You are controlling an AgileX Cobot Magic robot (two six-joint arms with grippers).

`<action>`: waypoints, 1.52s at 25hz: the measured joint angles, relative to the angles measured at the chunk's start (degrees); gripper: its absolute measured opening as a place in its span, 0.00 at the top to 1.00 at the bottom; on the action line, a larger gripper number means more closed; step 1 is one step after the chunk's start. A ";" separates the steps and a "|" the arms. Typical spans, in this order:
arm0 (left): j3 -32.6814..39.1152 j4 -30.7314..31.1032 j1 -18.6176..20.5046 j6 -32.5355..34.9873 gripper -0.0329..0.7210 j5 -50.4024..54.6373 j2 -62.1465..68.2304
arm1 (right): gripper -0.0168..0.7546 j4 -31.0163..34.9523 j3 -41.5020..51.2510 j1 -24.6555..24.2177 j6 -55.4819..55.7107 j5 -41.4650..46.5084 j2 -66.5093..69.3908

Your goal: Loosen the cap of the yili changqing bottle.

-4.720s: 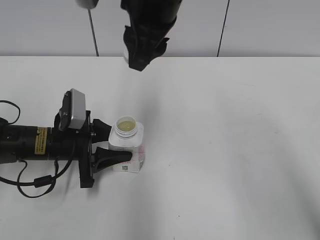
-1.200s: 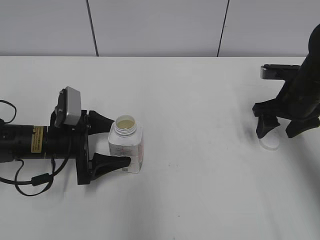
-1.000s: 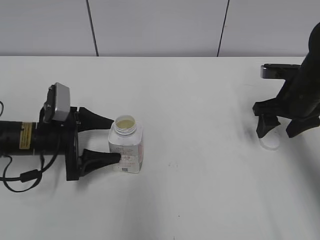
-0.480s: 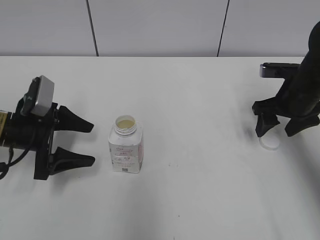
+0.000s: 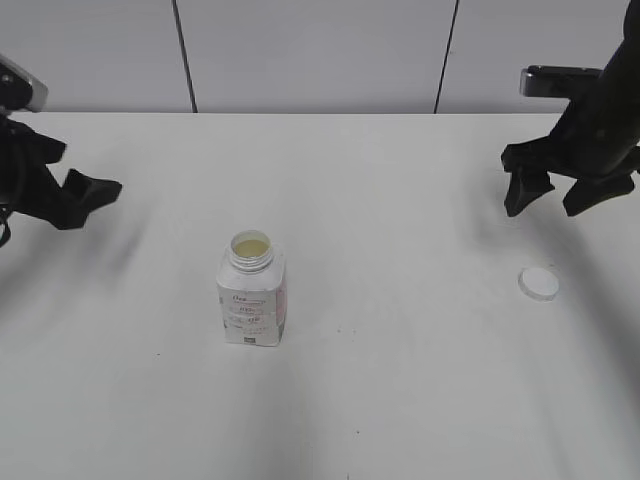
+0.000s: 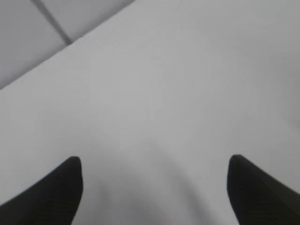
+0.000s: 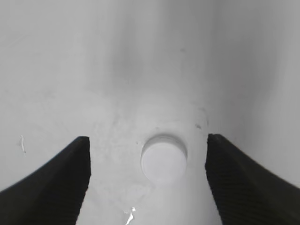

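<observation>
The yili changqing bottle [image 5: 252, 296] stands upright left of the table's middle, its neck open with pale liquid visible inside. The white cap [image 5: 539, 284] lies flat on the table at the right; it also shows in the right wrist view [image 7: 164, 159]. My right gripper [image 5: 552, 193] is open and empty, raised above and behind the cap, with its fingers [image 7: 147, 178] either side of the cap in the wrist view. My left gripper [image 5: 85, 200] is open and empty at the far left, well away from the bottle; its wrist view [image 6: 152, 187] shows only bare table.
The white table [image 5: 400, 390] ends at a grey panelled wall [image 5: 310, 55] behind.
My left gripper opened, let go of the bottle and drew back up to the far left. My right gripper rose off the cap, leaving it on the table.
</observation>
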 joint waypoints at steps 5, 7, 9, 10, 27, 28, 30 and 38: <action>0.00 -9.96 0.00 0.01 0.20 15.35 -3.76 | 0.21 0.00 -5.38 0.00 0.00 2.28 0.00; 0.00 -14.18 0.00 0.01 0.20 21.89 -4.88 | 0.21 0.00 -7.73 0.00 0.00 4.01 0.00; -0.20 -18.67 0.00 0.01 0.20 28.74 -6.18 | 0.21 0.00 -9.98 0.00 0.00 6.09 0.00; -0.84 -20.51 0.00 0.01 0.20 32.66 -6.84 | 0.21 0.00 -11.24 0.00 0.00 6.88 0.00; -38.32 -57.92 0.00 30.36 0.22 85.90 -7.45 | 0.21 -1.52 -29.49 0.00 -0.08 20.70 -0.47; -39.96 -58.06 0.00 30.48 0.22 88.00 -7.47 | 0.21 -1.52 -29.72 0.00 -0.08 20.70 -0.93; -42.56 -58.69 0.00 31.13 0.22 92.30 -7.66 | 0.21 -1.47 -29.70 0.00 -0.08 20.70 -2.14; -45.87 -62.17 0.00 32.17 0.22 95.34 -12.69 | 0.21 -3.89 -29.92 0.00 -0.13 21.00 -11.79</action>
